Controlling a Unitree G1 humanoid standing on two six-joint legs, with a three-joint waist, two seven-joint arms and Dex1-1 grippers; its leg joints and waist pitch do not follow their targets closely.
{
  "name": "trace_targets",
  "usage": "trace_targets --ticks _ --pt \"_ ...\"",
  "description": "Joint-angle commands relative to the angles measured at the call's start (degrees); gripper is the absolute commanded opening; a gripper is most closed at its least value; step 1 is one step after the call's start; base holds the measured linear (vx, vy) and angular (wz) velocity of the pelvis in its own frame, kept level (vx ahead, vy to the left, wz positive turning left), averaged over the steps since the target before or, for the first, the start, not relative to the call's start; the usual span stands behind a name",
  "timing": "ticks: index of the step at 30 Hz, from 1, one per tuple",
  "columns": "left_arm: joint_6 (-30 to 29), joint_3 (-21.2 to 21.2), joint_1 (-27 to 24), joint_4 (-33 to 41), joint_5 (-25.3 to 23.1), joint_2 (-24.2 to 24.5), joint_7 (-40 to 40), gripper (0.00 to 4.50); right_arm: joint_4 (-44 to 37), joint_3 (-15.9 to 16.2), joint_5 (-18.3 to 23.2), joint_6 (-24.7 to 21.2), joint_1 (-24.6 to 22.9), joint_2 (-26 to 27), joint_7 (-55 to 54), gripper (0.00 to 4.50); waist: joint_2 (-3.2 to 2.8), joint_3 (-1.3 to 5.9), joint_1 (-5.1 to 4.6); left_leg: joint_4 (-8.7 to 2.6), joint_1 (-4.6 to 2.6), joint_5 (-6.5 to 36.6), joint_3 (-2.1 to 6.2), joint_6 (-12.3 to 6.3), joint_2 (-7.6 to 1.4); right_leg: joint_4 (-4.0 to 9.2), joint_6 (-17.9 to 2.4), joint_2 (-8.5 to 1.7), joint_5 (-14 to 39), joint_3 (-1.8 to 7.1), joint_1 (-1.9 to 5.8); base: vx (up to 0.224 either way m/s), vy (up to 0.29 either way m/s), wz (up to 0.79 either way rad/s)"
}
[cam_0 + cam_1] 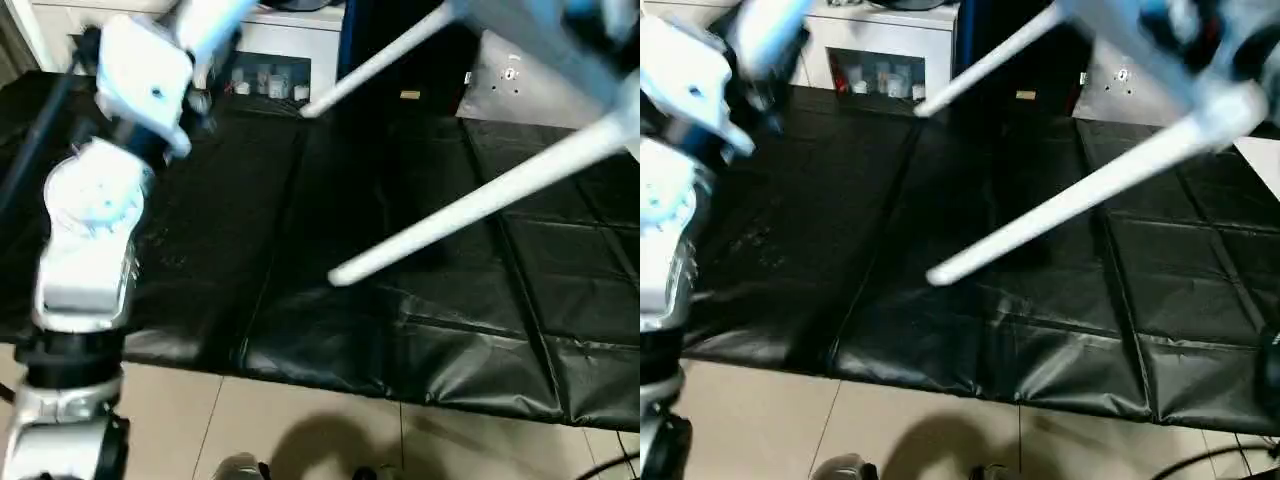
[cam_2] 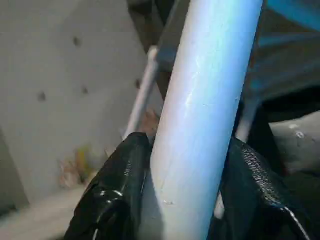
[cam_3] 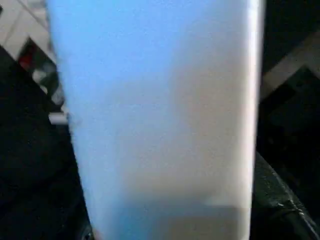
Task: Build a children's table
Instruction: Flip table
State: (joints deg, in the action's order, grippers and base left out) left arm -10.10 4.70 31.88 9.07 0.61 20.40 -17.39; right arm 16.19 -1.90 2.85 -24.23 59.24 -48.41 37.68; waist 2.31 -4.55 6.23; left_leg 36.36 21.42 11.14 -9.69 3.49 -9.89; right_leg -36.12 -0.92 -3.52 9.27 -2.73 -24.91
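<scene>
A black-covered desk (image 1: 420, 300) fills the middle of the room, with pale floor tiles in front of it and a white cabinet (image 1: 270, 50) against the far wall. Held up in the air over the desk, towards the robot's right, is the children's table (image 1: 1160, 40); two of its white legs (image 1: 480, 205) slant down and leftwards, their free ends hanging clear of the black cover. The left gripper (image 2: 187, 165) has its jaws closed round one white leg, a black finger pressed on either side of the tube. The right gripper (image 3: 165, 220) is up against a broad white part, but whether its jaws hold it I cannot tell. The legs seem fitted, so the step in hand looks like turning the assembled table over. Next it needs a steady two-armed rotation, then lowering onto its feet.
</scene>
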Motion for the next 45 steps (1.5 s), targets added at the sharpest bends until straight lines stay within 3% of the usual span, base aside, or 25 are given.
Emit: trace_targets --ticks 1,4,6,7,8,9,10,11,12,15,16,17,20,28,29,32,33,34,35,36,37,41,43,45 --pt "-8.2 1.6 -2.1 -5.5 1.5 -1.6 1.4 1.95 0.1 -0.4 7.4 0.6 1.4 1.5 10.6 2.68 1.04 3.50 -0.91 -3.77 -0.70 17.2 0.77 -1.34 -1.63 6.55 -1.9 -3.35 35.2 1.22 1.81 0.000 0.000 0.00" --pt "-9.6 2.0 -2.3 -5.4 2.2 -2.2 2.0 1.87 2.2 -0.3 7.3 3.1 2.3 1.4 11.1 2.97 1.00 3.52 -1.26 -3.90 -0.83 18.9 1.12 -1.27 -1.75 6.96 -1.3 -3.50 36.1 0.84 1.75 0.000 0.000 0.00" --pt "-9.8 2.0 -2.5 -5.4 2.4 -2.2 2.1 1.86 3.4 -1.0 7.9 5.1 3.0 1.7 11.5 3.14 0.74 3.55 -1.58 -4.01 -0.96 19.6 1.21 -1.23 -1.95 6.99 -2.4 -3.43 34.1 0.63 1.70 0.000 0.000 0.00" --pt "-10.2 1.9 -2.8 -5.2 2.4 -2.2 2.2 1.84 4.8 -2.1 9.3 7.7 3.9 2.0 13.1 3.24 0.70 3.77 -1.62 -4.30 -0.85 19.4 1.43 -1.33 -2.27 6.72 -3.5 -3.56 30.9 0.45 2.18 0.000 0.000 0.00" --pt "-10.6 1.9 -2.9 -4.9 2.4 -2.2 2.2 1.84 4.9 -2.7 9.8 8.3 4.1 2.3 14.1 3.30 0.70 3.73 -1.87 -4.55 -0.31 18.9 1.56 -1.51 -2.49 6.37 -4.8 -3.57 27.5 0.39 2.62 0.000 0.000 0.00" --pt "-10.7 1.8 -3.0 -4.8 2.4 -2.1 2.3 1.83 4.7 -3.8 11.3 10.2 4.3 2.6 16.0 3.45 0.82 3.64 -1.86 -4.60 -0.22 19.0 1.49 -1.60 -2.50 6.34 -5.1 -3.60 26.7 0.45 2.67 0.000 0.000 0.00" --pt "-10.6 1.7 -3.1 -4.9 2.2 -2.1 2.3 1.83 4.0 -4.7 12.6 11.1 4.3 2.7 17.6 3.45 0.75 3.42 -1.88 -4.52 -0.70 21.2 1.25 -1.57 -2.53 6.50 -5.7 -3.67 27.1 0.58 2.17 0.000 0.000 0.00" --pt "-10.6 1.7 -3.1 -4.9 2.2 -2.1 2.3 1.83 3.9 -4.9 13.0 11.4 4.3 2.8 18.0 3.45 1.18 3.56 -1.97 -4.31 -0.65 21.6 1.20 -2.05 -2.26 6.29 -5.2 -3.64 27.7 0.49 2.43 0.000 0.000 0.00" --pt "-10.6 1.7 -3.2 -5.0 1.8 -1.9 2.3 1.80 2.7 -6.9 15.7 13.0 4.3 3.4 20.1 3.77 1.16 3.42 -1.90 -4.37 -0.38 20.4 1.15 -2.80 -2.15 6.32 -4.6 -3.73 28.3 0.55 2.44 0.000 0.000 0.00" --pt "-10.7 1.8 -3.5 -5.2 1.2 -1.4 2.3 1.71 1.3 -11.0 20.1 13.7 5.0 5.5 20.1 3.97 0.62 3.61 -1.65 -4.63 -0.21 17.7 1.31 -3.09 -2.50 6.09 -5.1 -3.88 26.0 0.71 2.62 0.000 0.000 0.00" --pt "-10.7 1.7 -3.5 -5.2 1.0 -1.2 2.2 1.67 1.0 -12.4 21.3 13.6 5.2 6.2 19.3 4.10 0.60 3.65 -1.64 -4.62 -0.52 17.9 1.17 -2.94 -2.60 6.07 -6.2 -3.76 24.6 0.78 2.32 0.000 0.000 0.00" --pt "-10.8 1.6 -3.6 -5.1 0.7 -1.0 2.2 1.63 0.6 -13.2 22.2 13.5 5.2 6.6 18.9 4.21 0.31 3.67 -1.50 -4.71 -0.50 17.7 1.21 -2.72 -2.63 5.81 -7.3 -3.72 23.0 0.81 2.43 0.000 0.000 0.00" --pt "-10.7 1.3 -3.8 -5.1 0.1 -0.4 2.1 1.57 0.0 -14.2 23.2 14.4 4.5 6.7 18.9 4.41 0.22 3.78 -1.30 -4.75 -0.39 16.5 1.08 -2.61 -2.66 5.47 -8.9 -3.62 18.9 0.91 2.64 0.000 0.000 0.00" --pt "-6.7 0.8 -4.8 -7.3 -1.1 1.3 1.7 1.52 -10.7 -18.1 30.8 10.3 -4.7 11.4 15.8 4.50 0.45 3.83 -0.92 -4.97 -0.03 12.8 1.11 -3.28 -2.59 5.51 -8.0 -4.02 18.0 1.06 3.15 0.000 0.000 0.00" --pt "-5.6 1.1 -5.2 -7.9 -1.2 1.5 1.8 1.52 -12.8 -20.1 31.1 10.5 -9.0 13.6 12.3 4.50 0.39 3.80 -0.92 -5.04 -0.06 12.7 1.14 -2.88 -2.62 5.67 -7.8 -4.01 18.7 0.98 3.10 0.000 0.000 0.00" --pt "-4.8 1.2 -6.0 -8.4 -1.5 2.0 1.6 1.52 -16.7 -22.7 32.6 10.3 -15.3 15.2 10.0 4.50 0.54 3.89 -0.84 -5.22 -0.16 12.5 1.11 -2.21 -2.61 5.69 -7.1 -3.99 18.7 1.03 3.23 0.000 0.000 0.00" --pt "-4.8 1.5 -6.4 -8.5 -1.4 2.1 1.7 1.52 -19.3 -24.4 34.8 8.9 -18.1 15.8 8.9 4.50 0.49 3.84 -0.96 -5.29 -0.01 12.4 1.16 -2.10 -2.57 5.68 -7.0 -3.97 18.9 1.02 3.31 0.000 0.000 0.00" --pt "-4.8 1.6 -6.6 -8.6 -1.3 2.2 1.7 1.52 -20.7 -25.3 36.1 8.0 -19.2 16.1 8.2 4.50 0.17 3.90 -0.92 -5.34 -0.19 12.9 1.11 -2.10 -2.55 5.95 -6.7 -3.97 19.3 1.02 3.29 0.000 0.000 0.00" --pt "-4.6 1.8 -6.9 -8.9 -1.3 2.3 1.7 1.52 -21.9 -26.0 37.0 7.4 -20.4 16.3 7.8 4.50 0.26 3.89 -1.07 -5.42 -0.07 13.1 1.20 -1.97 -2.48 5.89 -6.5 -3.86 19.9 0.90 3.44 0.000 0.000 0.00" --pt "-3.7 2.1 -7.7 -9.8 -1.2 2.6 1.6 1.52 -24.8 -28.2 39.0 5.6 -23.7 16.7 6.8 4.50 -0.21 3.70 -1.01 -5.42 -0.27 13.6 1.04 -2.13 -2.26 6.44 -5.6 -3.74 21.2 0.96 3.26 0.000 0.000 0.00" --pt "-3.7 2.1 -7.7 -9.8 -1.2 2.6 1.6 1.52 -24.8 -28.2 39.0 5.6 -23.7 16.7 6.8 4.50 -0.15 3.75 -0.96 -5.46 -0.34 13.8 1.11 -2.06 -2.36 6.34 -5.4 -3.85 21.6 0.93 3.30 0.000 0.000 0.00" --pt "-0.5 2.5 -9.4 -12.7 -1.6 3.1 2.2 1.52 -28.9 -31.5 43.0 2.2 -30.9 17.7 4.6 4.50 -0.55 3.80 -1.03 -5.59 -0.38 14.6 1.22 -2.10 -2.21 7.02 -3.9 -3.65 24.7 0.69 3.18 0.000 0.000 0.00" --pt "0.6 1.9 -10.0 -13.7 -2.6 3.5 2.6 1.52 -29.0 -32.3 44.3 2.2 -33.1 18.7 3.7 4.50 -0.55 3.72 -1.14 -5.67 -0.46 16.1 1.28 -1.85 -2.26 7.28 -3.6 -3.66 26.3 0.50 2.95 0.000 0.000 0.00" --pt "1.5 1.7 -10.2 -14.4 -2.9 3.6 2.7 1.52 -28.4 -32.2 43.9 2.6 -34.5 19.3 3.2 4.50 -0.13 3.75 -1.25 -5.65 -0.50 16.8 1.31 -1.64 -2.18 7.52 -3.0 -3.65 28.0 0.33 2.86 0.000 0.000 0.00"
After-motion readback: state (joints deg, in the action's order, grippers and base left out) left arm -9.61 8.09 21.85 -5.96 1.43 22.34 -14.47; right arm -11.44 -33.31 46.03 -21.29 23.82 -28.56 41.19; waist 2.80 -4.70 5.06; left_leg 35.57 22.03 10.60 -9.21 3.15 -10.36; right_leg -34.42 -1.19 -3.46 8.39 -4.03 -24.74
